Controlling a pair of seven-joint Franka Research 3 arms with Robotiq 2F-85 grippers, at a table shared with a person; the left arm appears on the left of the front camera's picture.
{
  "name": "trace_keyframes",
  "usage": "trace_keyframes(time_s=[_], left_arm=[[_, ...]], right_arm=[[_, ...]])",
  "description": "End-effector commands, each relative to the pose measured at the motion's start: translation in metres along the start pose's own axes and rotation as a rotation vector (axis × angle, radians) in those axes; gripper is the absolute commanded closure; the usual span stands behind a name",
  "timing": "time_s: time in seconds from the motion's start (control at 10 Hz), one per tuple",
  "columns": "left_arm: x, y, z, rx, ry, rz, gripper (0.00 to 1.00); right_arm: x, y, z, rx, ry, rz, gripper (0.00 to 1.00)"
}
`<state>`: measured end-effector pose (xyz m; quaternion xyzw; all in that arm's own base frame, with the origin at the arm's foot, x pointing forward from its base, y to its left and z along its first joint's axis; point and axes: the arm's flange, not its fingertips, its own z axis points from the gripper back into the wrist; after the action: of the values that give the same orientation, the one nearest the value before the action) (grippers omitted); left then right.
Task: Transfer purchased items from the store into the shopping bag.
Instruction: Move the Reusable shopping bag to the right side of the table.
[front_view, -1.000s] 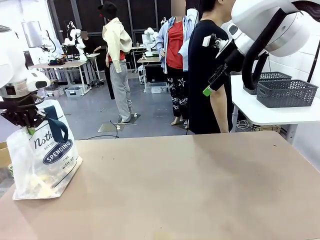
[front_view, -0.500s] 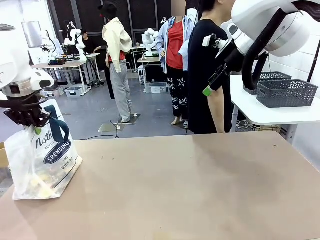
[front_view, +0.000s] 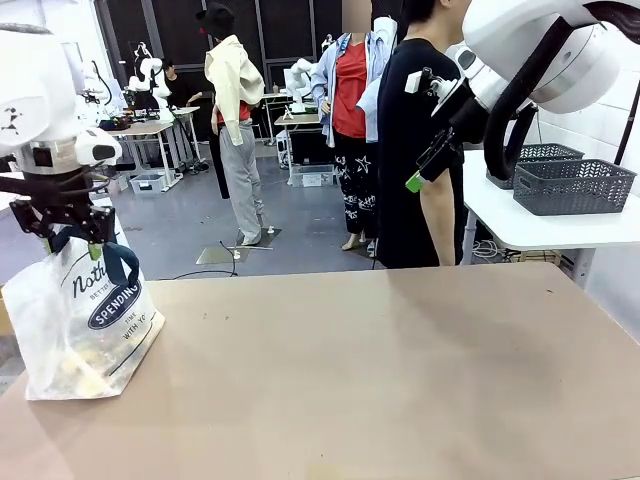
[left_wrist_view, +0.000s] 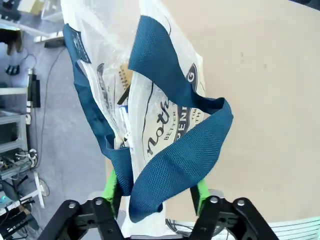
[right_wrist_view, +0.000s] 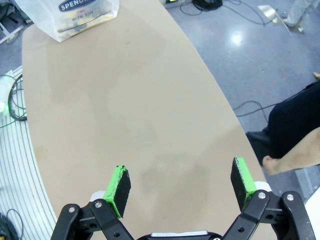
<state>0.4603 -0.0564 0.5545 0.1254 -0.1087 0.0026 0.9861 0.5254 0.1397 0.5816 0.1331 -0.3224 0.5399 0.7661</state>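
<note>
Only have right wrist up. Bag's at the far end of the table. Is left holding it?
Observer: No. The left gripper has its jaws apart, and the bag's navy handle lies slack between the pads.
Operator: Bag upright?
Observer: Yes. The shopping bag stands upright at the table's left edge, just below that gripper.
Operator: Where's my arm?
Observer: The right gripper is raised high at the far right, close to a person in black.

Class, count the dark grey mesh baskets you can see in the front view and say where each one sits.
2. One basket sits on the white side table at picture right; a second basket stands behind it, partly hidden by the right arm.
</note>
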Motion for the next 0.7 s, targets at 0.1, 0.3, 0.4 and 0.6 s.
trace_keyframes(time_s=[0.1,0.3,0.4,0.6], left_arm=[[-0.002,-0.001,0.033,0.004,-0.052,0.0,0.0],[-0.006,-0.004,0.05,0.014,-0.08,-0.034,0.0],[-0.006,-0.006,0.053,-0.01,-0.092,-0.076,0.0],[-0.002,-0.019,0.059,-0.105,-0.152,-0.216,0.0]], right_arm=[[0.001,0.0,0.001,-0.001,0.024,-0.012,0.0],[0.001,0.0,0.001,-0.001,0.024,-0.012,0.0],[0.001,0.0,0.001,-0.001,0.024,-0.012,0.0],[0.001,0.0,0.001,-0.001,0.024,-0.012,0.0]])
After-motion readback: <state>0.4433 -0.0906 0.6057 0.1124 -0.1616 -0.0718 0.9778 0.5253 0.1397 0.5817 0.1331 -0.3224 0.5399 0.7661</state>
